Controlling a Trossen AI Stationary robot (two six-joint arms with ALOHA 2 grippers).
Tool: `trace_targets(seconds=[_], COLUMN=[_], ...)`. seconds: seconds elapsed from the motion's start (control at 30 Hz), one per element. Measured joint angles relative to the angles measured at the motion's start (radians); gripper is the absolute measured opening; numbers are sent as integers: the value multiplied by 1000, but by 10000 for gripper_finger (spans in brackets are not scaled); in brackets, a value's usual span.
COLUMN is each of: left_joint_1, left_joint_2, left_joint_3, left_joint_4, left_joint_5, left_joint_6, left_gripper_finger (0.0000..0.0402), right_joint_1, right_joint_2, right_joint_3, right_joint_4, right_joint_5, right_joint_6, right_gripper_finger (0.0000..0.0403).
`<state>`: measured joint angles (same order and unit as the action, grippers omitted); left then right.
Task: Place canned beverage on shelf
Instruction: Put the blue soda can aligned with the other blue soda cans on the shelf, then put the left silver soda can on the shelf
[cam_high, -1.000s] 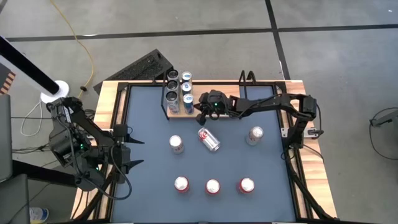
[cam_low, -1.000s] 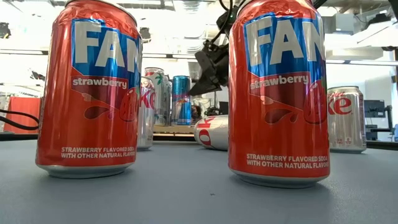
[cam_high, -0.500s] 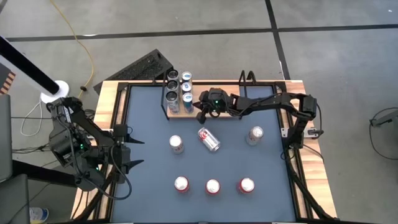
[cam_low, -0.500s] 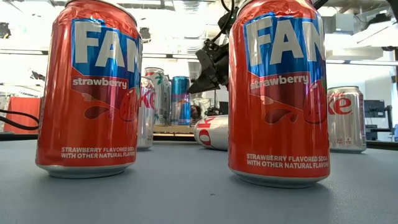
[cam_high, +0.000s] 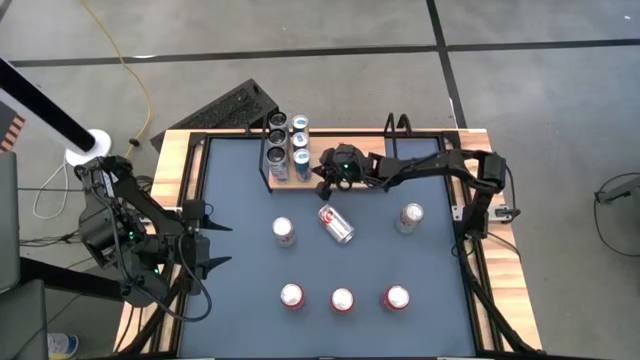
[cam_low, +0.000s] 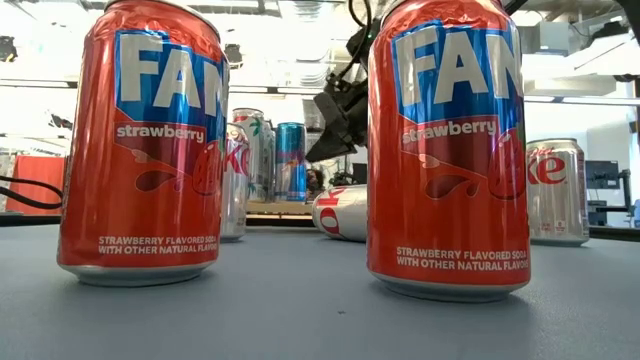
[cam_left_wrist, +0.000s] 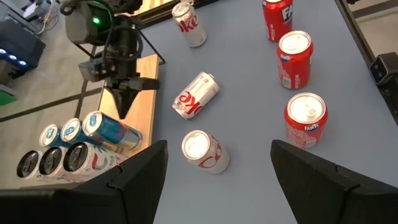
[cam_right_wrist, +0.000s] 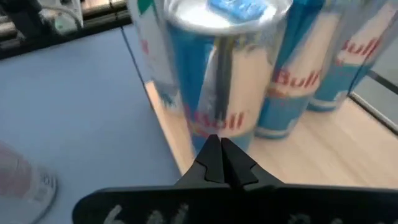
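The shelf (cam_high: 288, 176) is a light-wood board at the table's far side, and several slim cans stand upright on it. The one closest to the table's middle is blue and silver (cam_high: 302, 159) (cam_right_wrist: 217, 74). My right gripper (cam_high: 322, 184) (cam_right_wrist: 219, 149) is shut, slanting down, with its tips at this can's side. A silver cola can (cam_high: 336, 224) lies on its side on the blue mat just in front. My left gripper (cam_high: 210, 243) (cam_left_wrist: 217, 163) hangs open at the table's left edge, with nothing between its fingers. My right gripper's shut fingertips (cam_right_wrist: 211, 146) stand right against the lower wall (cam_right_wrist: 217, 124) of the blue and silver can. They come from the table's right side and slant down. I cannot tell whether they touch it. The can stands upright on the shelf board.
Two silver cola cans (cam_high: 284, 232) (cam_high: 410, 216) stand upright mid-table. Three red strawberry soda cans (cam_high: 291, 296) (cam_high: 342, 300) (cam_high: 396, 297) stand in a row near the front edge. A black frame and a wood rim (cam_high: 175, 160) run around the mat.
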<state>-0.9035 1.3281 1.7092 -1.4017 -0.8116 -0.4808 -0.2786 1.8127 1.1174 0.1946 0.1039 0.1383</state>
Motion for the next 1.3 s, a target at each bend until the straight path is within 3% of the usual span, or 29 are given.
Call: trace_targets(seconds=[0.2, 0.4, 0.67, 0.87, 1.13, 1.3], left_joint_1=[0, 0, 0, 33, 179, 290], left_joint_2=[0, 0, 0, 0, 38, 105], left_joint_3=[0, 0, 0, 0, 0, 0], left_joint_4=[1, 2, 0, 14, 154, 141], left_joint_5=[-6, -5, -6, -45, 199, 377], left_joint_6=[-1, -14, -34, -19, 255, 401], left_gripper_finger=[275, 275, 275, 275, 275, 275], right_joint_1=[1, 3, 35, 100, 232, 342], right_joint_2=[65, 117, 39, -152, -539, -690], right_joint_3=[44, 127, 144, 144, 145, 145], right_joint_4=[10, -116, -295, -516, -765, -900], right_joint_5=[-35, -22, 10, 88, 113, 125], right_joint_6=[-5, -11, -18, -49, 0, 35], right_gripper_finger=[0, 0, 0, 0, 5, 54])
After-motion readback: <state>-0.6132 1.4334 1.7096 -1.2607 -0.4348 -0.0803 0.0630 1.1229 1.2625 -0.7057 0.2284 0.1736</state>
